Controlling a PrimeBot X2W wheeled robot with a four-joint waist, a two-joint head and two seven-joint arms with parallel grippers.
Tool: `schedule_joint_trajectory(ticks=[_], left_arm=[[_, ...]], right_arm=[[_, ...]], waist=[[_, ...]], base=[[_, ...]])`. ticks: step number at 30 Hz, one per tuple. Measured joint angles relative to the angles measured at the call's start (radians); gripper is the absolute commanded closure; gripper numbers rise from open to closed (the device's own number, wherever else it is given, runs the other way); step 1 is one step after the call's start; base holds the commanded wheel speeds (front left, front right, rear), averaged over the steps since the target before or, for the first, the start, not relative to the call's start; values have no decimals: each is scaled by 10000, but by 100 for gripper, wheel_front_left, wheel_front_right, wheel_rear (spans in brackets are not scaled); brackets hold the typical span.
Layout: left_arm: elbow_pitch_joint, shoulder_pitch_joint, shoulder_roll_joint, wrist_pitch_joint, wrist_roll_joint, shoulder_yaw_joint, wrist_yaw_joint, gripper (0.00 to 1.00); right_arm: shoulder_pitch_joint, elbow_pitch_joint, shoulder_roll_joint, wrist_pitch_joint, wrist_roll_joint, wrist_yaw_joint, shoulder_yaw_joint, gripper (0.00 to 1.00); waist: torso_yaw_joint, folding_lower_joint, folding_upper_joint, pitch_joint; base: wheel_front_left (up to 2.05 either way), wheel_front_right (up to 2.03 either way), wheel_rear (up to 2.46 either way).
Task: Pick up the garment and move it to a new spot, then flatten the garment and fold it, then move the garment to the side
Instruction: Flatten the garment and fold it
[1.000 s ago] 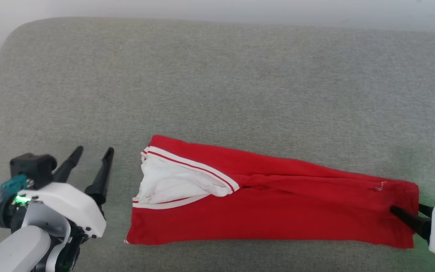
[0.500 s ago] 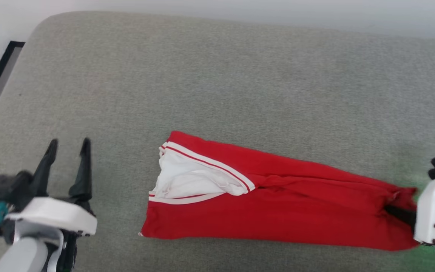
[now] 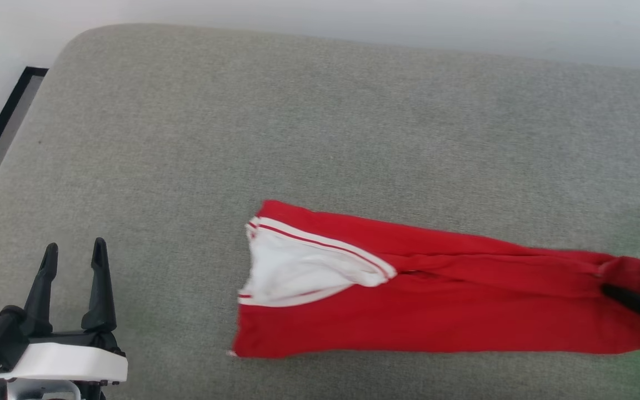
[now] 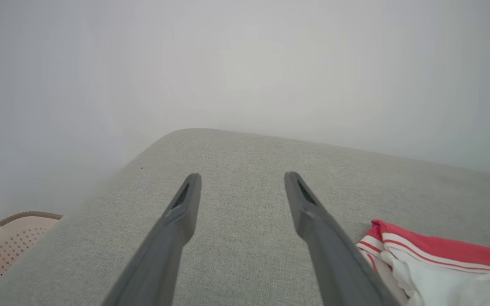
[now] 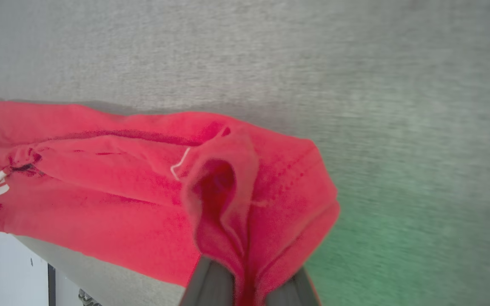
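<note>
Right gripper (image 3: 611,290) pinches the right end of the red jersey (image 3: 436,311); its long axis runs left along the cushion (image 3: 298,139) front edge toward the wide-spread left gripper (image 3: 74,253).

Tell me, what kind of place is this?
Probably a living space, or a mock-up of one: a grey upholstered cushion like a sofa or bed, a red shirt laid on it, and what looks like a laundry basket beside it.
</note>
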Motion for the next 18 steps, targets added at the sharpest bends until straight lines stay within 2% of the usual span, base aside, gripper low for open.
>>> schedule_joint_trajectory(ticks=[4,8,14,18], left_arm=[[-44,15,-370,0,449,407,-242,0],[-132,25,-550,0,690,499,-286,0],[-284,18,-495,0,688,180,-288,0],[-339,-3,-487,0,660,165,-288,0]], right_arm=[[-16,545,-370,-134,-98,0,-545,100],[-222,1310,-763,-359,-267,0,-1039,100],[-794,2629,-1235,-965,-878,0,-1340,100],[-1145,3064,-1419,-1028,-961,0,-1212,100]], waist=[[-181,0,0,-26],[-407,0,0,-19],[-727,0,0,45],[-934,0,0,103]], base=[[0,0,0],[0,0,0],[0,0,0],[0,0,0]])
